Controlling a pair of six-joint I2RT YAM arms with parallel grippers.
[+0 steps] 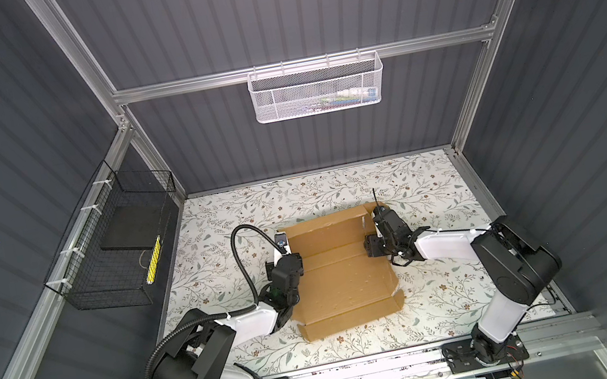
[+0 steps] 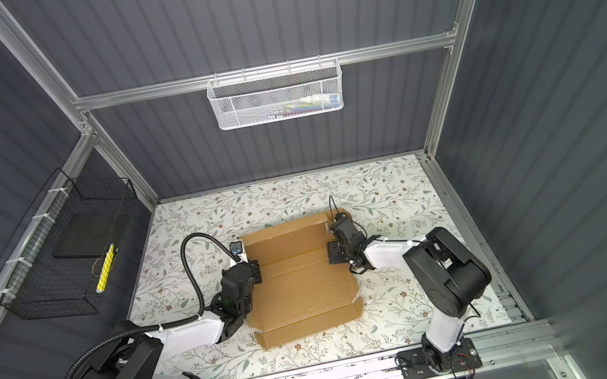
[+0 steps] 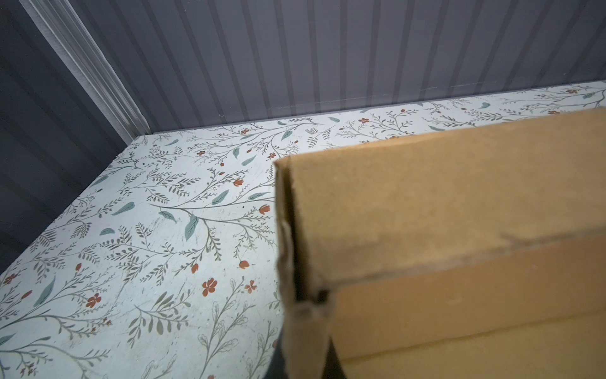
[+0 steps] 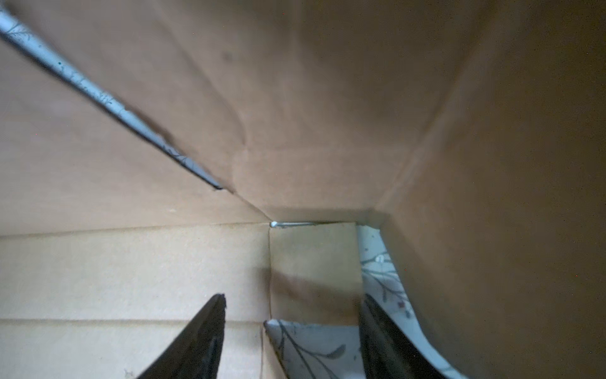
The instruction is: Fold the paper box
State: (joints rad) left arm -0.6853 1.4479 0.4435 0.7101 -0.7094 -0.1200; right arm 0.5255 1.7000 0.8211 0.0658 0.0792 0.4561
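The paper box [image 1: 344, 276] [image 2: 301, 283] is a brown cardboard sheet, partly folded, lying mid-table in both top views. Its far panel and left wall stand raised, and a narrow flap lies flat at its near edge. My left gripper [image 1: 298, 262] [image 2: 255, 270] sits at the box's left edge. In the left wrist view the left gripper [image 3: 306, 354] is shut on the upright cardboard wall [image 3: 442, 203]. My right gripper [image 1: 371, 248] [image 2: 332, 255] is at the box's right edge. In the right wrist view the right gripper [image 4: 292, 297] is open over a small cardboard tab [image 4: 314, 259], with nothing gripped.
The floral table top [image 1: 423, 186] extends around the box. A white mesh basket [image 1: 318, 89] hangs on the back wall. A black wire basket [image 1: 115, 253] hangs on the left wall. An aluminium rail [image 1: 368, 373] carrying both arm bases runs along the front edge.
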